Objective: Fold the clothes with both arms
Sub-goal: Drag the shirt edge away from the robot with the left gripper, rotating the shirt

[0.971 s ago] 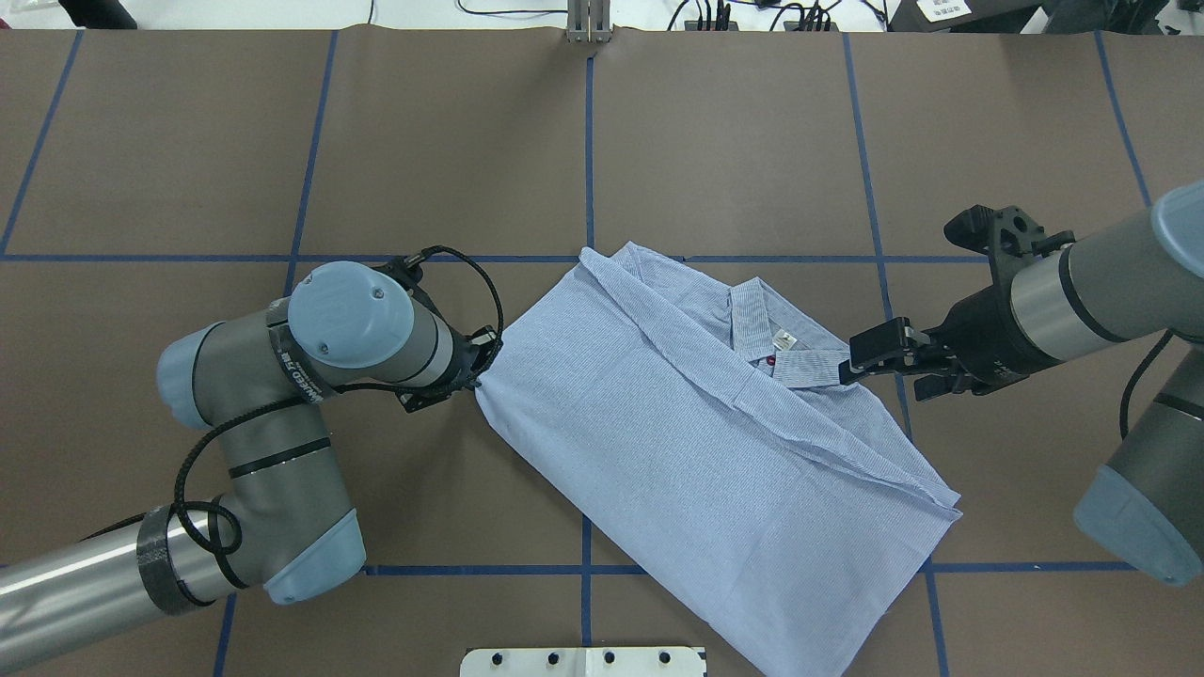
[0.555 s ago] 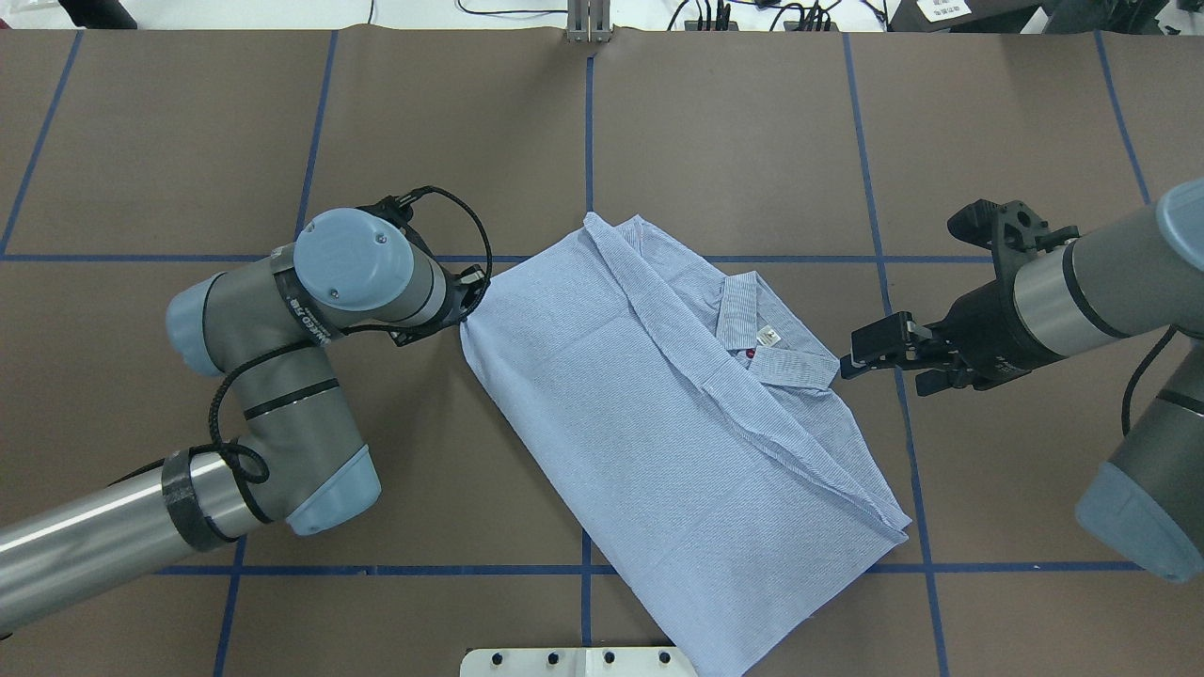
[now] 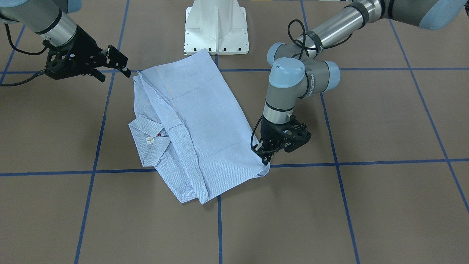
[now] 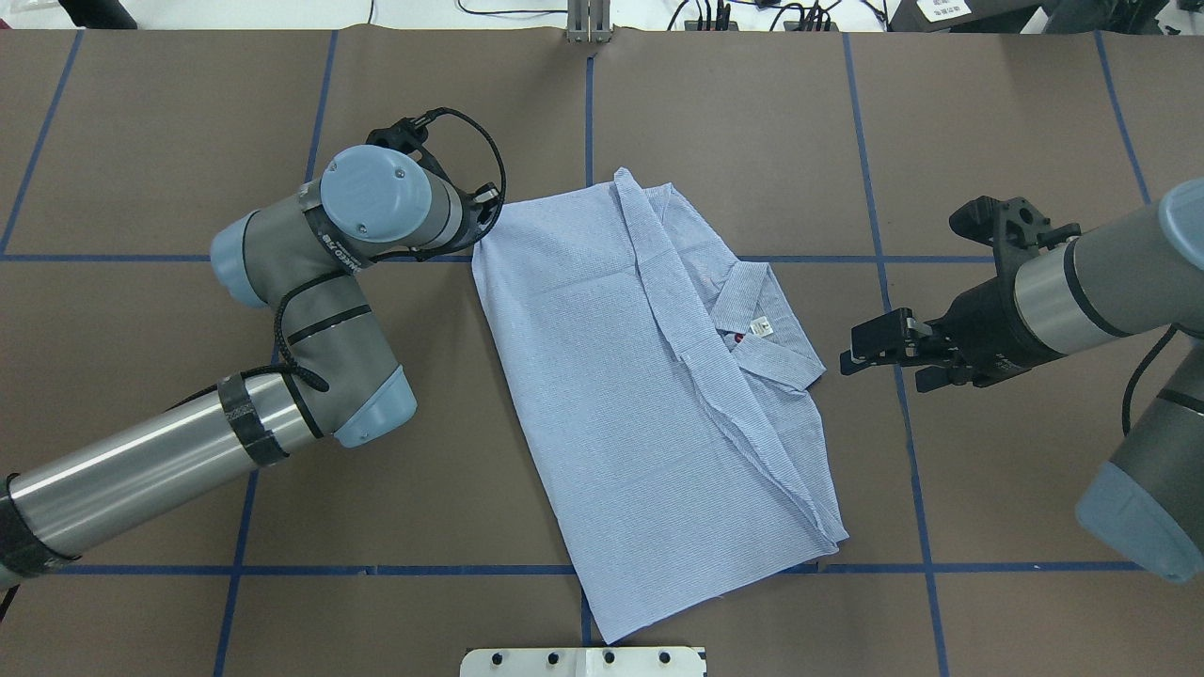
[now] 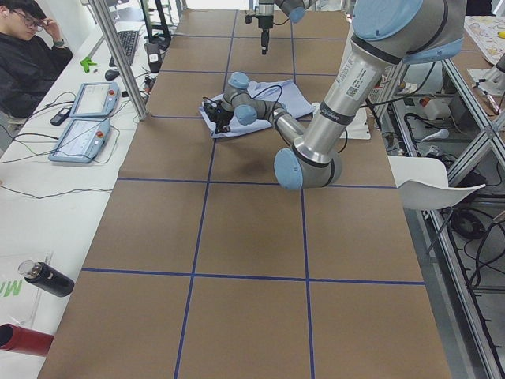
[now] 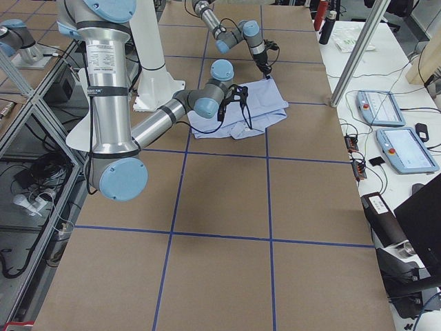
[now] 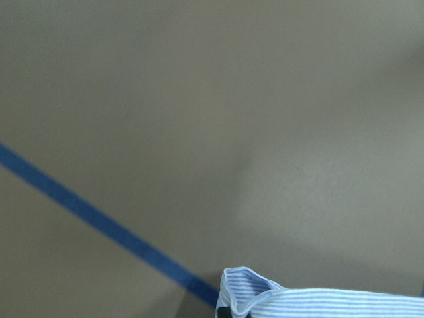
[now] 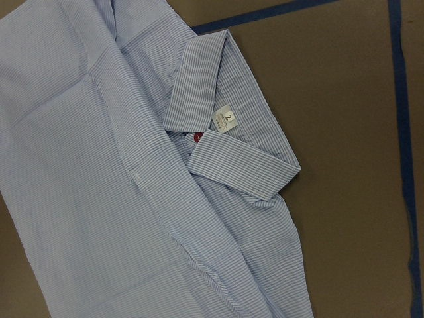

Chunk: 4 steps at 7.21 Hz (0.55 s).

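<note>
White "2" label (image 8: 226, 118) on shirt (image 8: 119, 199)

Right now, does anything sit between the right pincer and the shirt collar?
No, nothing visible. The right pincer hovers open beside the collar, with only bare table between them. The left pincer is shut on a far corner of the shirt, well clear of that gap.

1. shirt (image 4: 649, 395): thin woven cloth, pale blue with fine white stripes, matt, softly creased; small white label (image 8: 225, 118) at the neck.
2. desk (image 4: 752, 122): smooth matt brown paper-like covering; blue tape lines (image 4: 376, 570).
3. left arm (image 4: 141, 470): polished metal tube, matt grey casing, smooth light-blue plastic caps.
4. right hand (image 3: 114, 74): matt black plastic.
5. pedestal (image 3: 216, 25): white-painted metal, slight sheen.
</note>
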Motion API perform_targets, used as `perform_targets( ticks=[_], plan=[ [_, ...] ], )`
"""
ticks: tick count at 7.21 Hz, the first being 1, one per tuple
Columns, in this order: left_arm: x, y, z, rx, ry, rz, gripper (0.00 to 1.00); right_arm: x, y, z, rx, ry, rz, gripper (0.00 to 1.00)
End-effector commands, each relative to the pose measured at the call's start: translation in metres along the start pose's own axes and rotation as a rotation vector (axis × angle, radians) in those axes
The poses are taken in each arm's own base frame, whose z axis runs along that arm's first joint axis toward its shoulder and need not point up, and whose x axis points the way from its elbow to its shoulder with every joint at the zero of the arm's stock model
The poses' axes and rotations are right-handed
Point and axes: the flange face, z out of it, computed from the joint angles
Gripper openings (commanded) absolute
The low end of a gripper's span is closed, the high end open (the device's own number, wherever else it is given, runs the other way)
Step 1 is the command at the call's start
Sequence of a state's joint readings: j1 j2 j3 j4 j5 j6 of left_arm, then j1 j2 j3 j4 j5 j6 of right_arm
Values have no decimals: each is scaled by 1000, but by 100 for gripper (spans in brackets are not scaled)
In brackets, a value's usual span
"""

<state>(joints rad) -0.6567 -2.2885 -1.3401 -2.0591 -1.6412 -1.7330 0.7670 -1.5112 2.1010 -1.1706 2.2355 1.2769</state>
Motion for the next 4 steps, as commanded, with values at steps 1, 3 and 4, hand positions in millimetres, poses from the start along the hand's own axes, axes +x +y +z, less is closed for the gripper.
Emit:
perform_targets(
  ticks=[1, 3, 4],
  plan=[
    [29, -12, 18, 8, 76, 7, 0, 0, 0, 0, 2, 0, 2, 100],
    [33, -20, 35, 50, 185, 9, 0, -2, -1, -2, 18, 0, -3, 100],
    [36, -25, 39, 65, 197, 8, 0, -2, -2, -2, 30, 2, -5, 100]
  ],
)
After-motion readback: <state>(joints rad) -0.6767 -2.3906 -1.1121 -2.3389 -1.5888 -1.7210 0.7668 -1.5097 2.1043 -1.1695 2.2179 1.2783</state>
